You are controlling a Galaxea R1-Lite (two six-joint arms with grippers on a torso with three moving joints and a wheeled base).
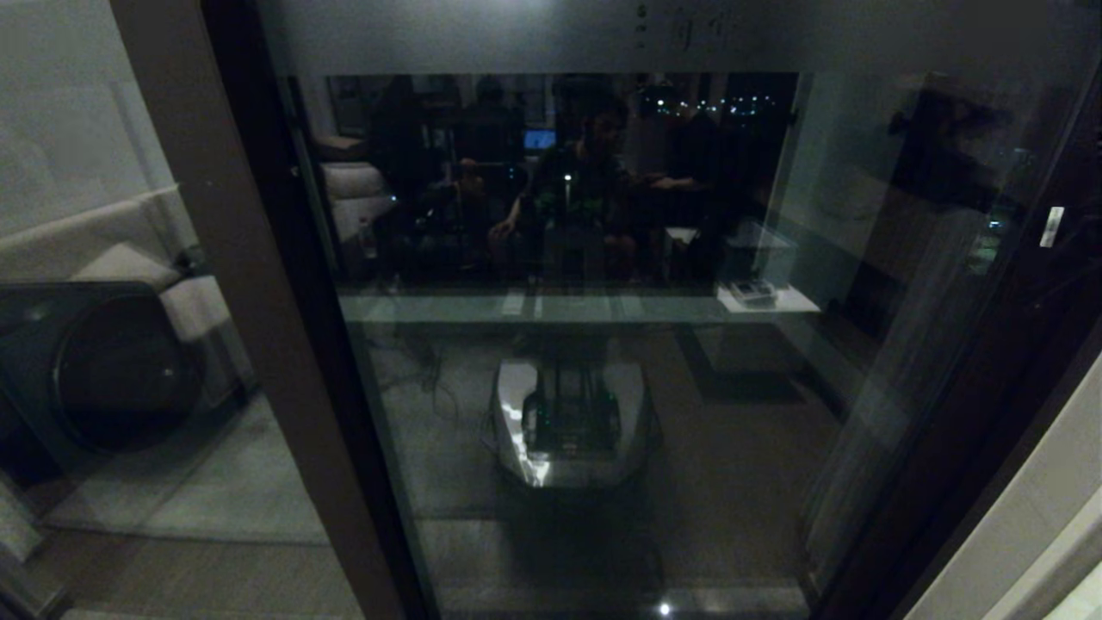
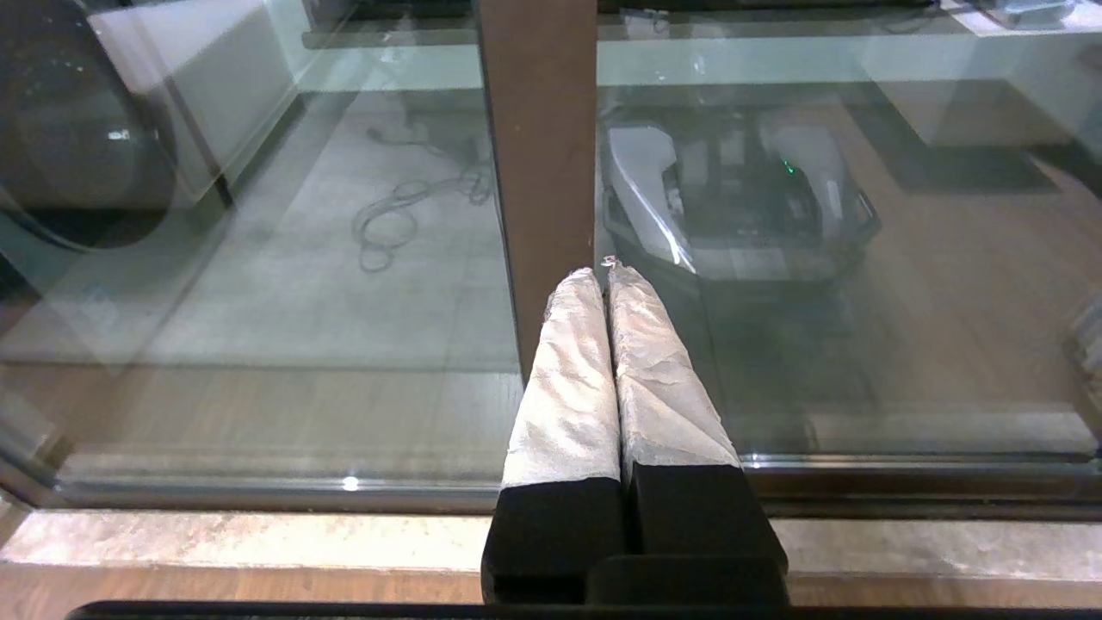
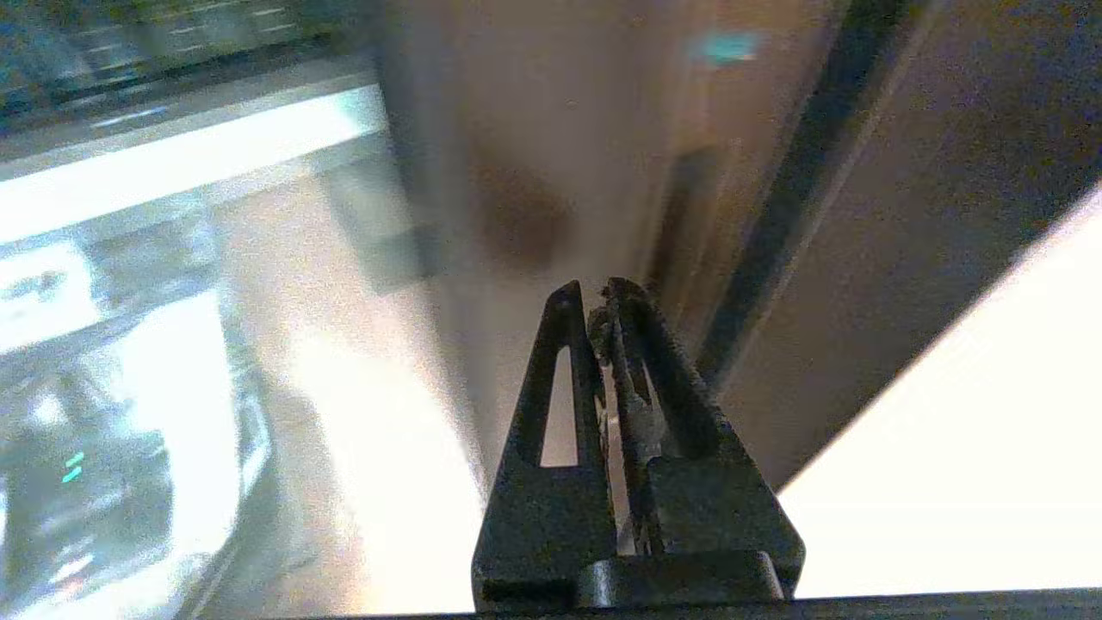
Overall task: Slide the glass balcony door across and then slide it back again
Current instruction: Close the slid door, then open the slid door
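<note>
The glass balcony door [image 1: 594,379] fills the head view, with a frosted band [image 1: 534,34] across its top and the room mirrored in its pane. Neither gripper shows in that view. In the left wrist view my left gripper [image 2: 603,272] is shut with nothing in it. Its white-wrapped fingertips [image 2: 575,288] are at the edge of a brown upright stile [image 2: 538,164], low above the floor track; contact cannot be told. In the right wrist view my right gripper [image 3: 594,291] is shut and empty, pointing at a blurred brown stile [image 3: 551,172] with a narrow dark slot [image 3: 686,215].
Left of the brown stile [image 1: 250,284], another glass pane [image 1: 103,362] shows a sofa and a dark round thing. A metal floor track [image 2: 258,492] and a stone sill [image 2: 215,538] run below. A pale wall [image 1: 1024,525] stands at the right.
</note>
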